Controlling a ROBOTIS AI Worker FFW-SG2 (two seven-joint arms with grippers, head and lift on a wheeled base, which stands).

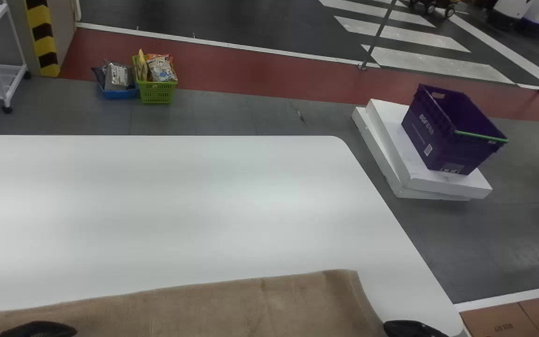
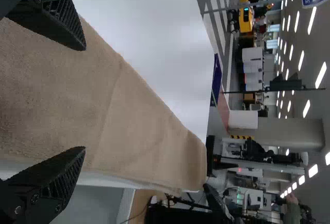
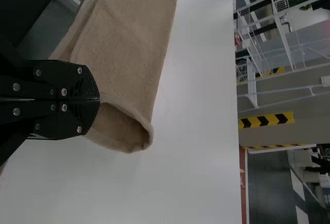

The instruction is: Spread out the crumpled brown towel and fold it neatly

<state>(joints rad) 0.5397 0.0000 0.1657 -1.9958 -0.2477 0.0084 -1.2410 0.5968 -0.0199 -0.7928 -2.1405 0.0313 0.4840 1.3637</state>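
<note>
The brown towel [image 1: 232, 306] stretches as a long band along the near side of the white table. At its left part, my left gripper [image 1: 38, 329] shows at the head view's bottom edge; my right gripper [image 1: 412, 328] is beside the right end. In the left wrist view, my left gripper [image 2: 83, 98] stands open over the towel [image 2: 124, 115], its fingers wide apart. My right gripper [image 3: 99, 100] is shut on the towel's edge in the right wrist view, where the towel [image 3: 129, 38] bulges into an open loop beside the fingertips.
The white table [image 1: 180, 201] extends beyond the towel, with its rounded far corner at the right. On the floor past it are a purple crate [image 1: 452, 131] on white slabs [image 1: 391, 154] and a green basket [image 1: 157, 91]. Cardboard boxes [image 1: 498, 323] lie at the lower right.
</note>
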